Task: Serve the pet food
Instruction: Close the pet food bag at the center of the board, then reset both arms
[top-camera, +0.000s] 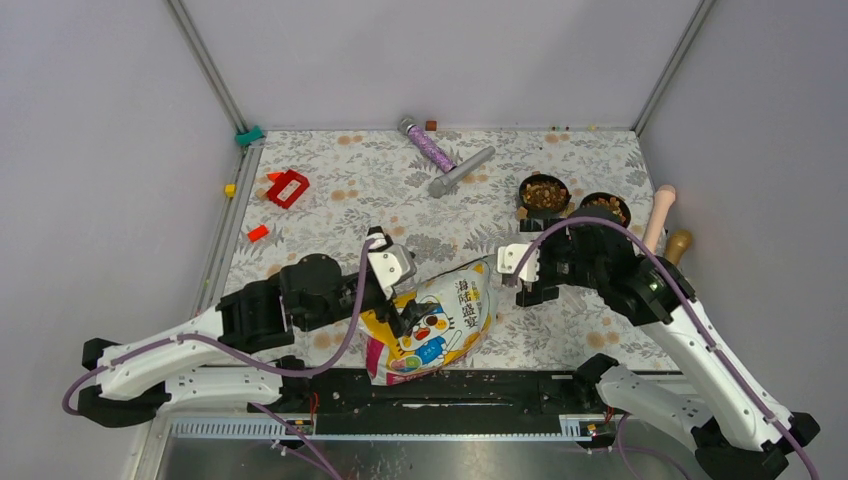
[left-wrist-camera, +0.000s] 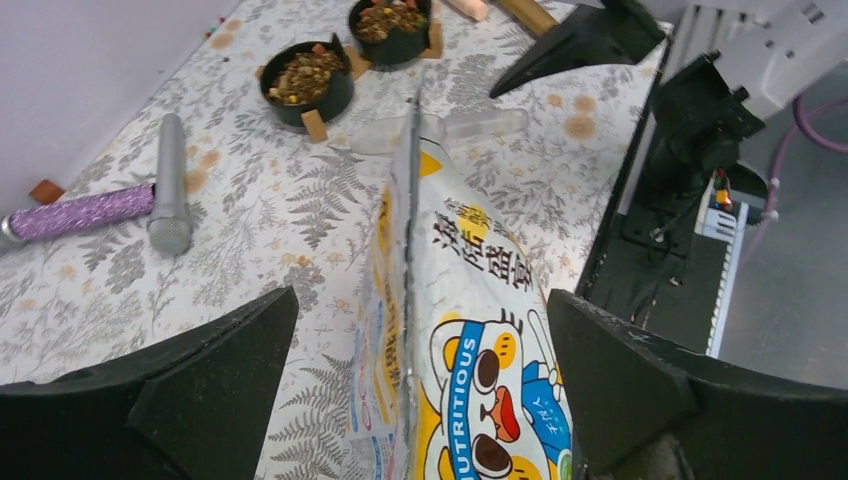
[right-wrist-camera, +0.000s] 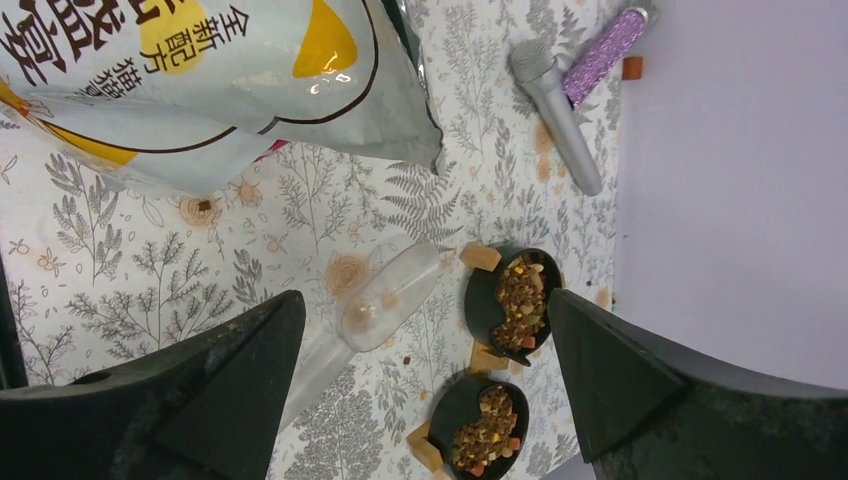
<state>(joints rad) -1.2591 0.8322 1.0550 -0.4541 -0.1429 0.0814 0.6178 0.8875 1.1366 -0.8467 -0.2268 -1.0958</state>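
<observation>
Glossy yellow and white, the bag (top-camera: 435, 325) stood upright near the front edge of the floral worktop (top-camera: 330, 200); the left pincer (left-wrist-camera: 420, 298) stood with its jaws wide apart, one finger on each side of the bag, clamped on nothing; the right pincer (right-wrist-camera: 425, 300), just off the bag's right end, was likewise spread and empty; a clear scoop (right-wrist-camera: 385, 295) lay beyond that end, under the right pincer's gap; the pet food (left-wrist-camera: 305, 72) filled two black bowls (left-wrist-camera: 305, 110) farther from the bag than the scoop, well apart from both pincers.
</observation>
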